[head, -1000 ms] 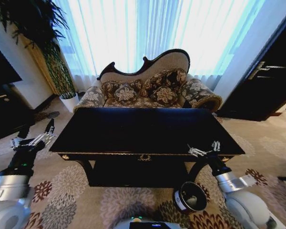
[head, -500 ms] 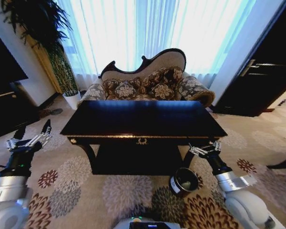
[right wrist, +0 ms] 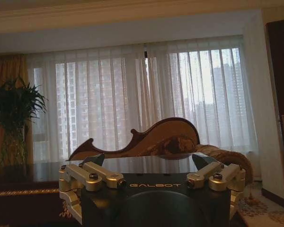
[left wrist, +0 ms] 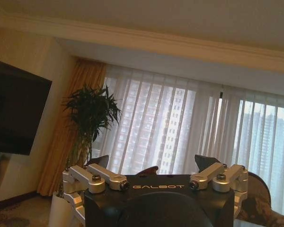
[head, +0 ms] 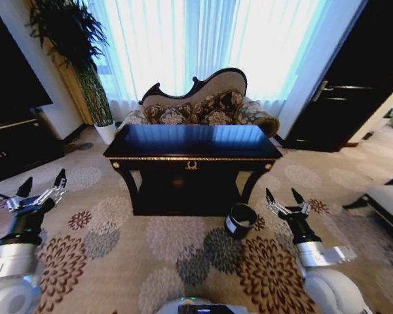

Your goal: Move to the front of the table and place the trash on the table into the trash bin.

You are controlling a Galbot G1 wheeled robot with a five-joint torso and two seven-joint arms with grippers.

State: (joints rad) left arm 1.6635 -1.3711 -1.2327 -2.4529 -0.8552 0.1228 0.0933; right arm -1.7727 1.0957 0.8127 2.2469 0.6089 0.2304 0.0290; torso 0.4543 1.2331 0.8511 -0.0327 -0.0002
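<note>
The left gripper (head: 41,190) is held high over the patterned carpet (head: 150,242), well to the left of the table (head: 192,142) and clear of its left edge; its two dark-tipped fingers (head: 60,178) are spread wide with nothing between them. From the left wrist the same spread fingers frame a potted plant (left wrist: 91,113) and sheer curtains (left wrist: 180,127).

The table stands square ahead, its glossy black top showing window glare along the far edge, its gold-trimmed front edge carrying a small emblem at the middle. The trash cannot be made out on the dark top. Behind the table's far edge sits a floral sofa (head: 203,108) with a carved back.

The trash bin (head: 240,220) rests on the carpet just beside the table's front right leg, upright, its pale rim and dark opening facing up.

The right gripper (head: 285,199) is over the carpet to the right of the bin, apart from it and in front of the table's front right corner; its fingers are also splayed wide and hold nothing. From the right wrist, these fingers (right wrist: 94,160) frame the sofa back (right wrist: 142,137) and the table top (right wrist: 28,172)
</note>
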